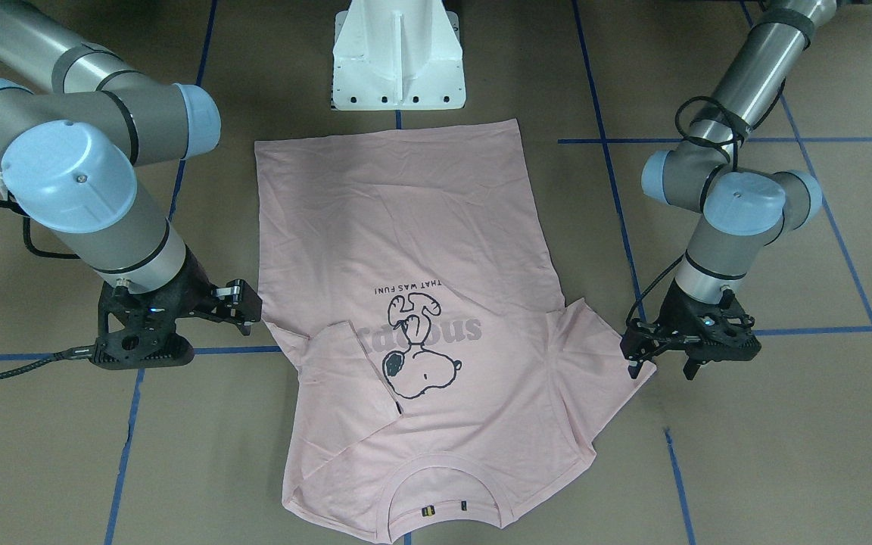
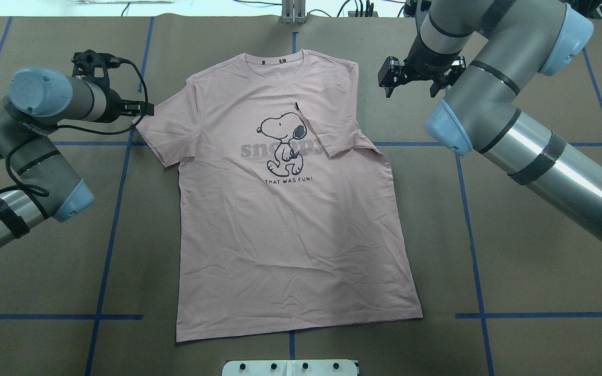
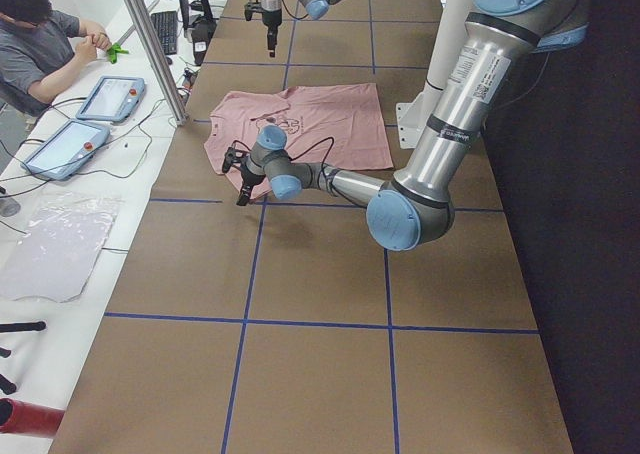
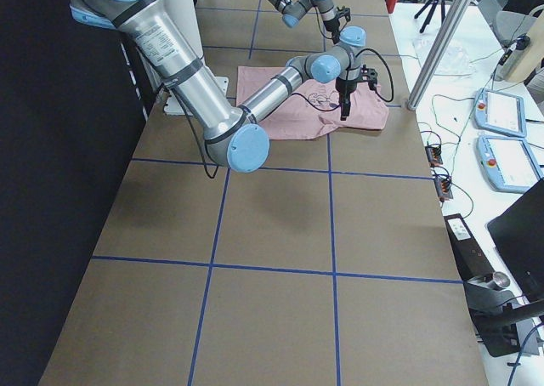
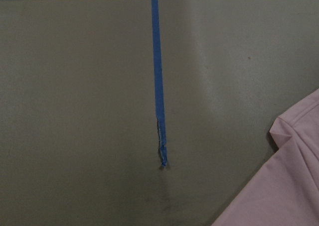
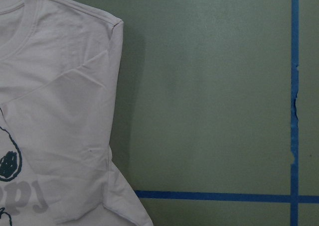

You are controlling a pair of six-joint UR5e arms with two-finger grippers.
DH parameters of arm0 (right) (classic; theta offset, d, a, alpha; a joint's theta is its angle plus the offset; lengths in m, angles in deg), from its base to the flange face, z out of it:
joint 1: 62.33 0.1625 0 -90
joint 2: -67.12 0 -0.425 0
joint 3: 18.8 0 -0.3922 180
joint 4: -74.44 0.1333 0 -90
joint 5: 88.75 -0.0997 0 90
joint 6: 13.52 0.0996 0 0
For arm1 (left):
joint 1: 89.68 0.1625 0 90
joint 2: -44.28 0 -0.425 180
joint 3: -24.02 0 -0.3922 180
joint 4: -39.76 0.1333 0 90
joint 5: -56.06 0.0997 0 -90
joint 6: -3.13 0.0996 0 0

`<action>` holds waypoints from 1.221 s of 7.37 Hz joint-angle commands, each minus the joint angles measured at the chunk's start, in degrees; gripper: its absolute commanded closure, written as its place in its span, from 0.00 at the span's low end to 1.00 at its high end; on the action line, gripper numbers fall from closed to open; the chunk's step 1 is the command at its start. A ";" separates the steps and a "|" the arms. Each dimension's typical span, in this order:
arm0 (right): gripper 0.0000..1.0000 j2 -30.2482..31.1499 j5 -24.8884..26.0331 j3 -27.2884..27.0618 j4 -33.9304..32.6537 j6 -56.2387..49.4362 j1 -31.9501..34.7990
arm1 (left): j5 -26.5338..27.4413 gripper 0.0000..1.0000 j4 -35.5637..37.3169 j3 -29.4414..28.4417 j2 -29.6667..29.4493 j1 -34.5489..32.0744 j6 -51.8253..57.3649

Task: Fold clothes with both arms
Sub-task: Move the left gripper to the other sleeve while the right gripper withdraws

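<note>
Pink T-shirt (image 2: 290, 235) lay flat mid-table, print up, collar toward the far edge, hem toward the robot's edge. Right sleeve (image 2: 330, 133) was folded in over the chest; left sleeve (image 2: 164, 131) lay spread out. Left gripper (image 1: 661, 371) sat wide open and empty at that sleeve's hem, likely lining up the matching fold. Right gripper (image 2: 411, 90) hovered open, holding nothing, off the cloth beside the shoulder, probably keeping clear.

Soft, even light is falling from overhead, leaving the brown surface (image 2: 45, 271) moderately bright and the shadows faint. Glare is streaking the silver tube of the right arm (image 2: 567, 172) at the right of the overhead view. The right wrist view is showing a greenish cast, and a soft shadow is lying along the T-shirt (image 6: 60, 96) edge. Both wrist views are looking slightly grainy.
</note>
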 commanded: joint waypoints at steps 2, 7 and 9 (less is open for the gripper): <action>0.00 0.33 0.00 -0.08 0.01 -0.10 0.04 | 0.02 0.13 0.08 -0.18 0.09 1.55 -0.08; 0.00 0.15 0.09 0.09 0.27 -0.01 0.13 | 0.02 0.85 0.25 -0.18 0.35 1.64 0.71; 0.00 -0.03 0.09 0.09 0.36 0.07 0.04 | -0.06 1.00 0.52 0.00 0.27 1.64 0.71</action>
